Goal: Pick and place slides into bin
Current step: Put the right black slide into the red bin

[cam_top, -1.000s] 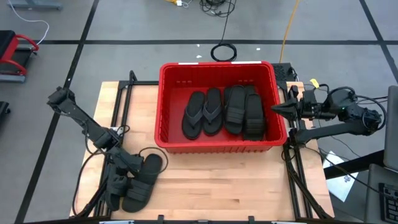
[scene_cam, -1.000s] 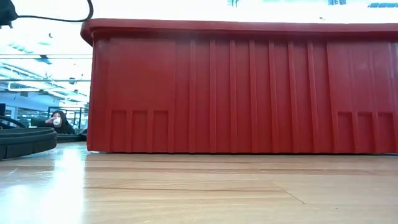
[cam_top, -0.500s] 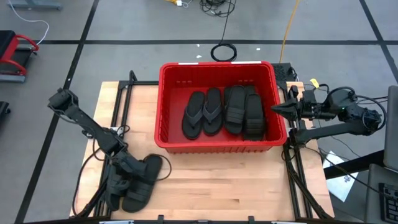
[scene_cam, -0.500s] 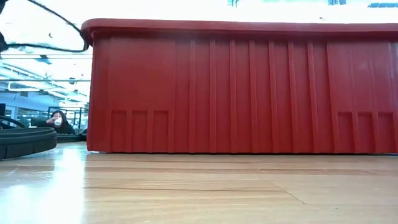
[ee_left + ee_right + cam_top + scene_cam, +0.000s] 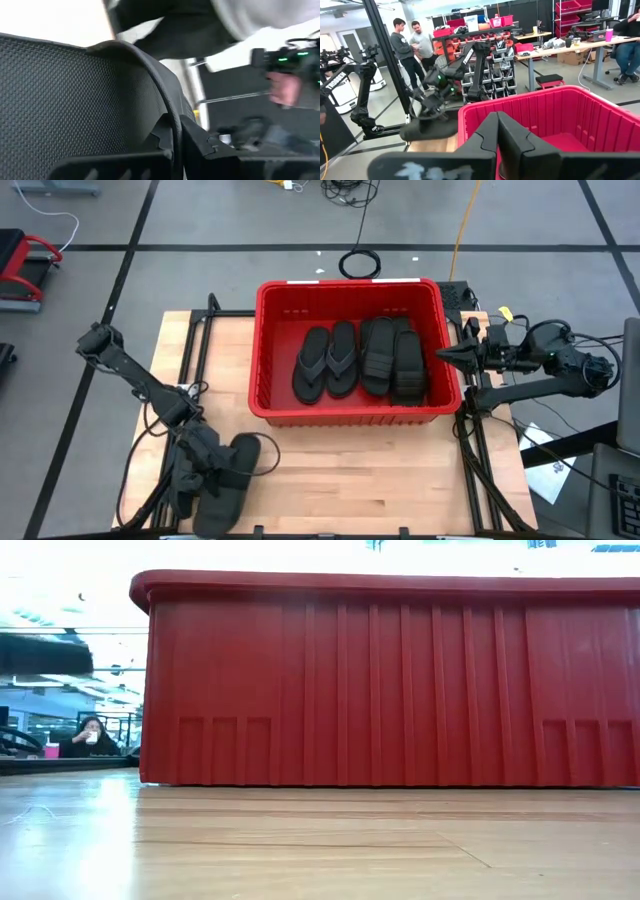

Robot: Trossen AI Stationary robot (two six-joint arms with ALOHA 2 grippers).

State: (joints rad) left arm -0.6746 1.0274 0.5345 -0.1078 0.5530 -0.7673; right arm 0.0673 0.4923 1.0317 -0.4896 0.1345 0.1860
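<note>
Rubber under my fingers: my left gripper (image 5: 213,463) is pinching one black slide (image 5: 228,480) at the near left corner of the table (image 5: 350,470), beside the other loose slide (image 5: 185,480) lying there (in my left wrist view the textured sole (image 5: 65,100) is filling almost everything, and my fingers (image 5: 197,142) are pressed on its edge).

Bin: the red bin (image 5: 345,288) is standing in the middle of the table, toward the far side, well apart from my left gripper; in the low view its ribbed wall (image 5: 400,680) is taking most of the picture.

Already inside: four slides are lying in the bin, a thong-style pair (image 5: 327,360) on the left part of its floor and a ribbed pair (image 5: 392,358) on the right part.

Right arm: my right gripper (image 5: 448,357) is waiting just outside the bin's right wall with its fingers pressed together and nothing between them (its wrist view is looking over the red rim (image 5: 520,102)).

Step in hand: I am judging this as the moment after the grasp, with the lift already begun.

Next move: I am thinking it is calling for a further lift high enough to clear the thick rim, then a carry to the right and away from me, over the free part of the bin floor on its left side, and only there an opening of the fingers.

Care: the slide is soft and held by one edge, so it may be hanging down and catching the rim.
</note>
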